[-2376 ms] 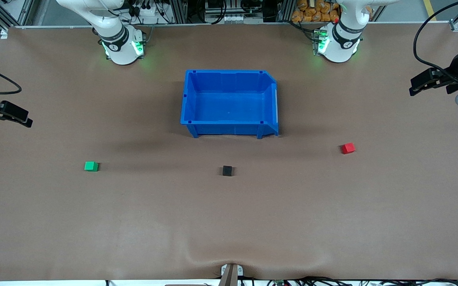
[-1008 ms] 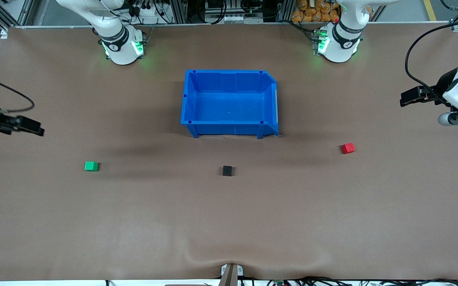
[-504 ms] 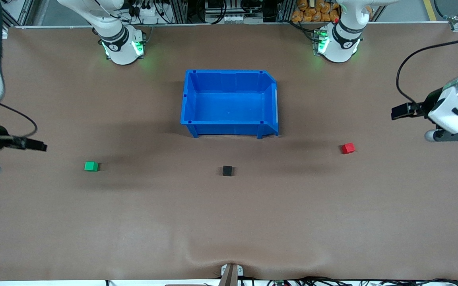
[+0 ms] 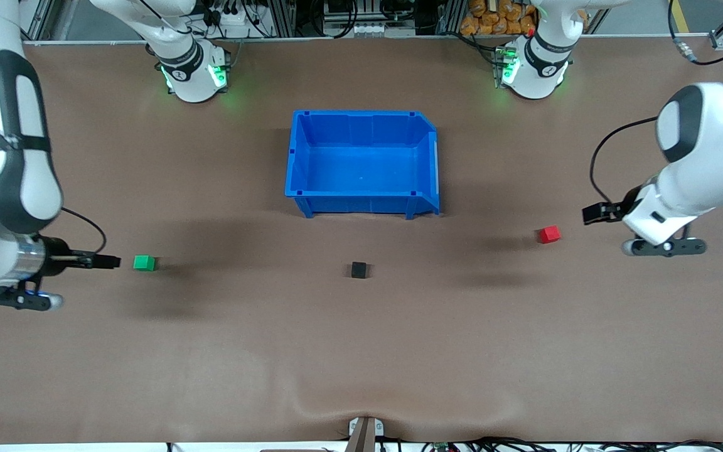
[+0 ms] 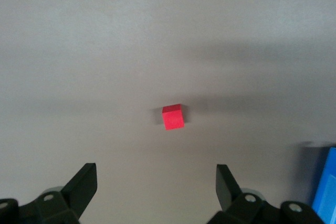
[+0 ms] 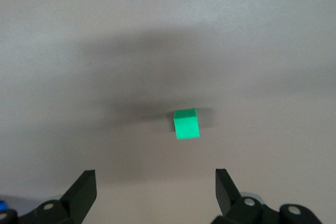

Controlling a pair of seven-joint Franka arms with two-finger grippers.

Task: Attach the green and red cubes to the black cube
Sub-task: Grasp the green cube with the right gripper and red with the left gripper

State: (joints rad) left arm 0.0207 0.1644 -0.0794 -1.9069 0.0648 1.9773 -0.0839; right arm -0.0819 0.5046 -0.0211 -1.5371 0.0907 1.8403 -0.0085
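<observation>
A: The black cube [image 4: 358, 270] sits alone on the table [image 4: 361, 351], nearer the front camera than the blue bin [image 4: 361, 164] and about midway between the two coloured cubes. Why is nothing touching it?

B: It looks like the anchor. The other two get brought to it, so it makes sense to leave it where both arms can reach.

A: And the green cube [image 4: 144, 263]?

B: It lies toward the right arm's end, well apart from the black one. The right gripper [image 4: 109, 261] hangs just beside it, fingers [image 6: 84, 190] spread wide and holding nothing. In the right wrist view the green cube [image 6: 186, 124] sits squarely between the open fingers, so I judge the arm is lining up a grasp.

A: Same for the red cube [image 4: 549, 234]?

B: Mirrored. It rests toward the left arm's end, and the left gripper [image 4: 595, 213] is near it, released and empty. The left wrist view centres the red cube [image 5: 172, 117] between its fingers [image 5: 84, 187]. No cube is attached yet.
</observation>
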